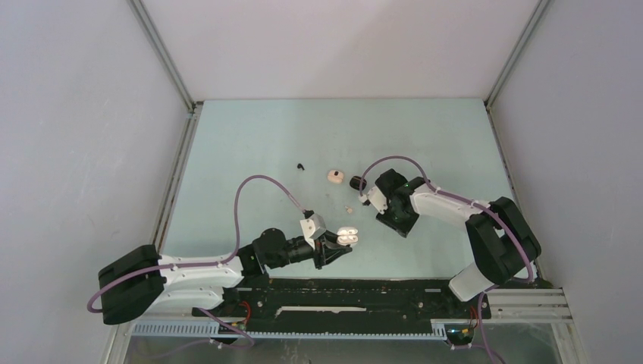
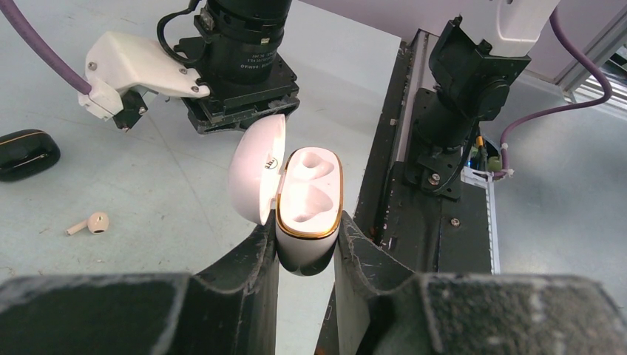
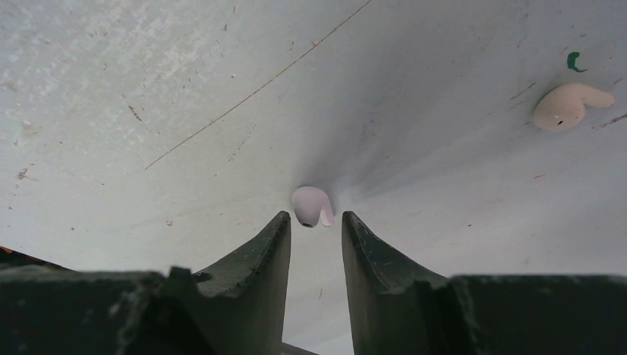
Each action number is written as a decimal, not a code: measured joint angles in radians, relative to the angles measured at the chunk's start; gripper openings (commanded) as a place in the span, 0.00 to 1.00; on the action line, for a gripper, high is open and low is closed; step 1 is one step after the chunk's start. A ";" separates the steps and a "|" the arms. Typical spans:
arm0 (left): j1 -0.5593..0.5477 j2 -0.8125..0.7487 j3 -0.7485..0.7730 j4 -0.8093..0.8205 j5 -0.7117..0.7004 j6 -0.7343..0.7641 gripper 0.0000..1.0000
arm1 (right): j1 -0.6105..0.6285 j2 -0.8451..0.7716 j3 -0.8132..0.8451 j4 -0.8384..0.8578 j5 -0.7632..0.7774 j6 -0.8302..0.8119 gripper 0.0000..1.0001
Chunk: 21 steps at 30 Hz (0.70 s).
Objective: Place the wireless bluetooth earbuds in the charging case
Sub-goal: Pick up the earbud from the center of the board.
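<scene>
The right gripper (image 3: 316, 219) points down at the table (image 3: 185, 89), its two fingers a narrow gap apart. A pale bud (image 3: 310, 204) lies on the table right at their tips. It seems to sit just past the tips, not pinched between them. A beige bud (image 3: 570, 106) lies near it, off to one side, also on the table.

The left gripper (image 2: 304, 231) is clamped on the lower half of a white case (image 2: 309, 194) and holds it upright near the front edge of the table. The case's lid is swung open to one side, and both moulded wells inside it are bare. The right gripper is just beyond the open case.

Farther out on the table, a black case (image 1: 356, 182) and a pink case (image 1: 334, 176) sit just beside each other. A black bud (image 1: 302, 165) lies apart from them, to their left.
</scene>
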 measured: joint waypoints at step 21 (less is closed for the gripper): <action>-0.002 -0.003 0.000 -0.001 0.000 0.000 0.00 | 0.005 0.039 0.004 0.011 -0.039 -0.003 0.33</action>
